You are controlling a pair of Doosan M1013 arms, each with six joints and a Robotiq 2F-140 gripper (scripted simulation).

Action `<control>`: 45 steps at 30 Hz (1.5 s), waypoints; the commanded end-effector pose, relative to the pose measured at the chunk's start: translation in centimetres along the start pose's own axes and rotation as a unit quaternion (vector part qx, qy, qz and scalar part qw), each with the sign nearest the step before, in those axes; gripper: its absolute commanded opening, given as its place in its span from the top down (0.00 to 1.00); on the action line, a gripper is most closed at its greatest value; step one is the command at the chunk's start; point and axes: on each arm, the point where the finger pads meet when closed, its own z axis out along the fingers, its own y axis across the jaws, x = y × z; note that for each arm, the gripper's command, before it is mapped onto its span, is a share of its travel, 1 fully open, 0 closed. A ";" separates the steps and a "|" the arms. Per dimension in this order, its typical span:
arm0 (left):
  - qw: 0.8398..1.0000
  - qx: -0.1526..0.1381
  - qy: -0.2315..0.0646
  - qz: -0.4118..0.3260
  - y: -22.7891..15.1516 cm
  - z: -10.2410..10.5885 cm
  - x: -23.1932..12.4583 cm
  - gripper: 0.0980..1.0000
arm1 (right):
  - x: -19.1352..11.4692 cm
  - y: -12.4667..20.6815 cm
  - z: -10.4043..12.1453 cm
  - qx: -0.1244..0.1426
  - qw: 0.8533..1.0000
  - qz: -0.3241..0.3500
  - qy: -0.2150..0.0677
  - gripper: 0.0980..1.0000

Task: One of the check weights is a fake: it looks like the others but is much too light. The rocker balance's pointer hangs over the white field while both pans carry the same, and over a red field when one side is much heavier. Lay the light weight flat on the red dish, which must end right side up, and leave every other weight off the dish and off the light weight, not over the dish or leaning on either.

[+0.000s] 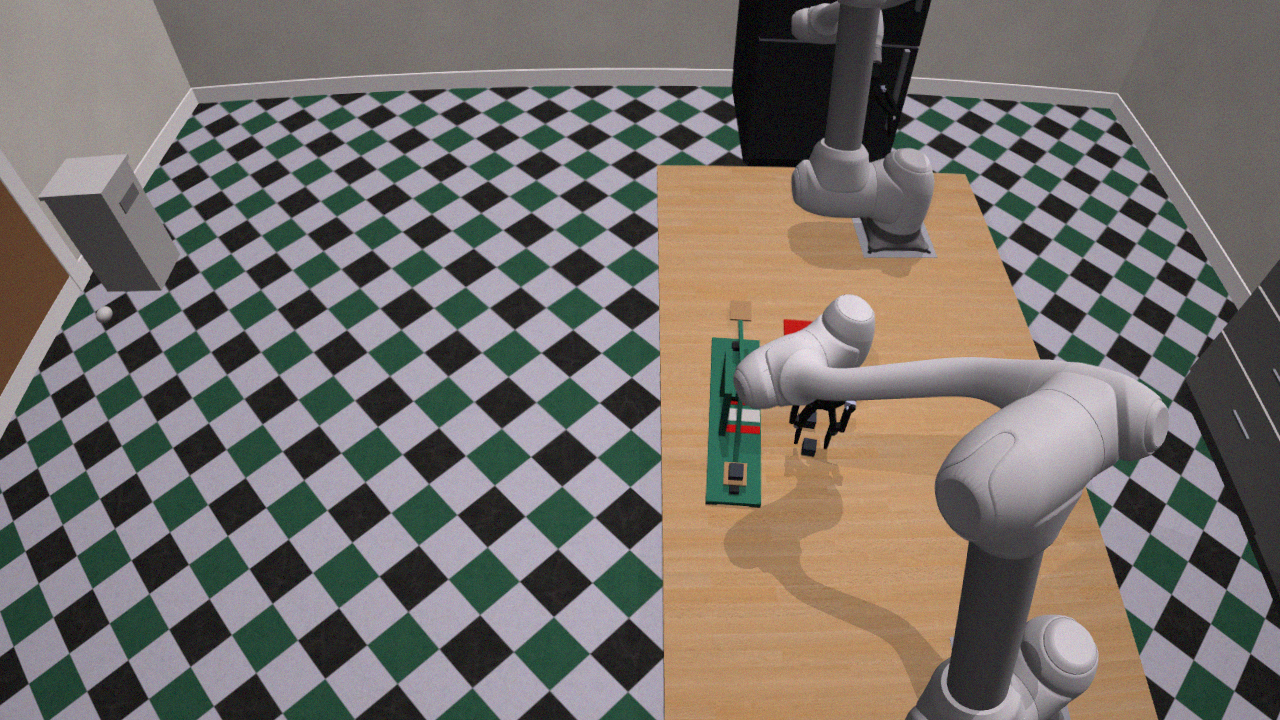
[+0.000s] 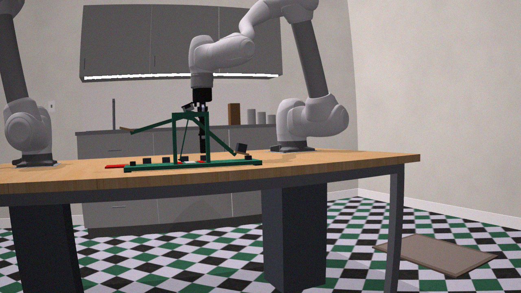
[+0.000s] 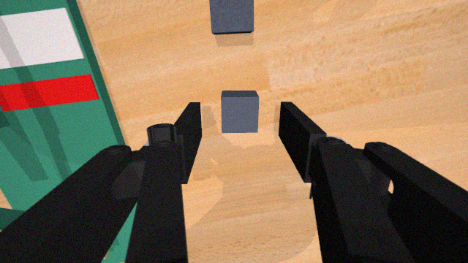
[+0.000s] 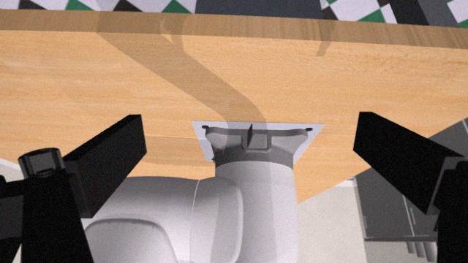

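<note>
The left gripper (image 1: pixel 812 440) (image 2: pixel 202 151) (image 3: pixel 240 120) is part open and empty, pointing down just above a dark weight (image 1: pixel 809 447) (image 2: pixel 203 157) (image 3: pixel 240 114) on the table. Another weight (image 2: pixel 184 158) (image 3: pixel 232 16) lies beside it, and two more (image 2: pixel 146 160) (image 2: pixel 166 160) stand farther along the row. One weight (image 1: pixel 735 471) (image 2: pixel 241 147) rests on the lowered pan; the other pan (image 1: pixel 740 309) (image 2: pixel 126 128) is raised and empty. The balance pointer (image 2: pixel 184 140) hangs toward the left red field in the exterior view. The red dish (image 1: pixel 796 325) (image 2: pixel 114 166) is partly hidden in the top view. The right gripper (image 4: pixel 250 133) is wide open and empty.
The green balance base (image 1: pixel 720 447) (image 2: pixel 225 162) lies alongside the weights, with a small black block at each end. Its upright frame (image 2: pixel 208 138) stands close to the left gripper. The left arm (image 1: pixel 939 377) reaches over the table and covers part of the row in the top view.
</note>
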 end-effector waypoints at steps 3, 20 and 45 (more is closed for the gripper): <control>1.000 0.001 0.000 0.000 0.0 -0.1 0.0 0.60 | 0.0 0.0 -0.1 0.000 1.000 0.000 0.001 0.00; 1.000 0.001 0.000 0.000 0.0 0.0 0.0 0.60 | 0.0 0.0 -0.1 0.000 1.000 0.000 0.001 0.00; 1.000 0.001 0.000 0.000 0.0 3.3 0.0 0.60 | 0.0 0.0 -0.1 0.000 1.000 0.000 0.001 0.00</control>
